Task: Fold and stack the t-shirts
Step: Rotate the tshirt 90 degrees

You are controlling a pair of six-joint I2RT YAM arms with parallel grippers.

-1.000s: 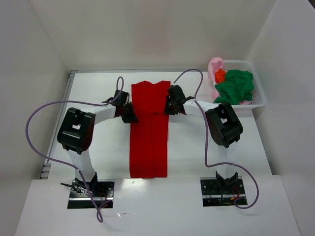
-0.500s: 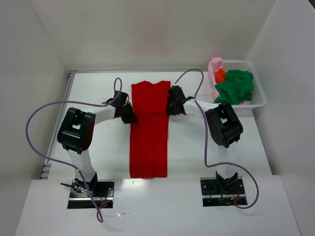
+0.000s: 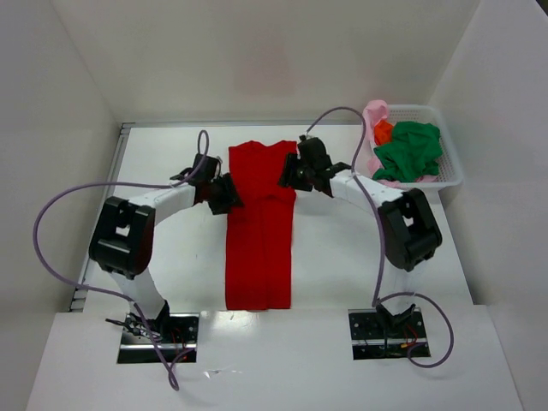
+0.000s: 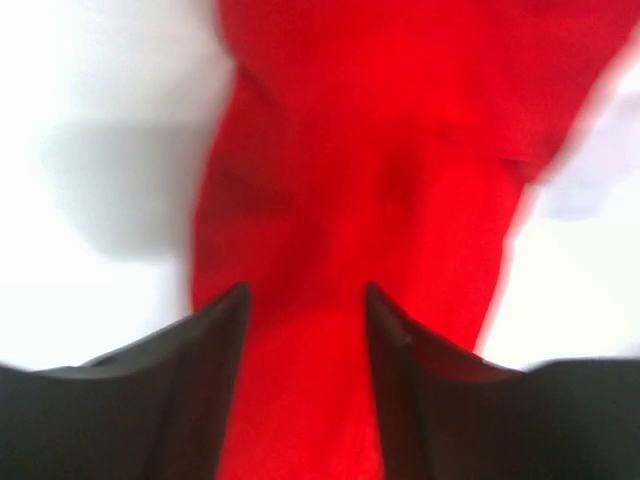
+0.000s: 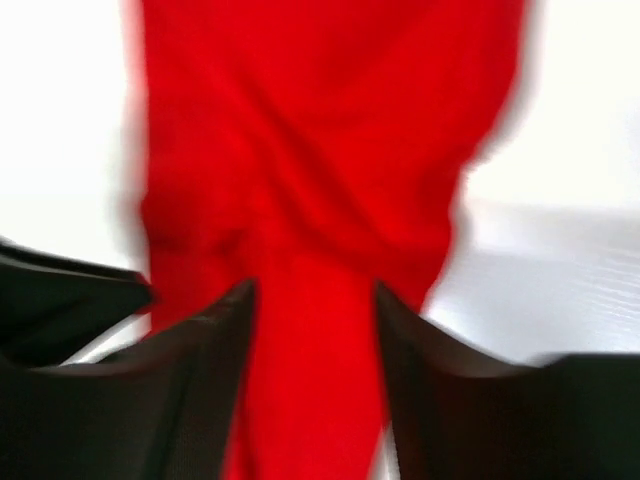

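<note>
I see left gripper and right gripper spread above the bright red cloth t-shirt; a catching fingertip could unfold it.

White tabletop, plain white back wall, white left side wall, white right side wall, white near ledge, even diffuse light, soft faint shadows.

Top view bright, evenly lit, sharp. Both wrist views blurred, soft-edged; table blown out white, one grey shadow on it.
</note>
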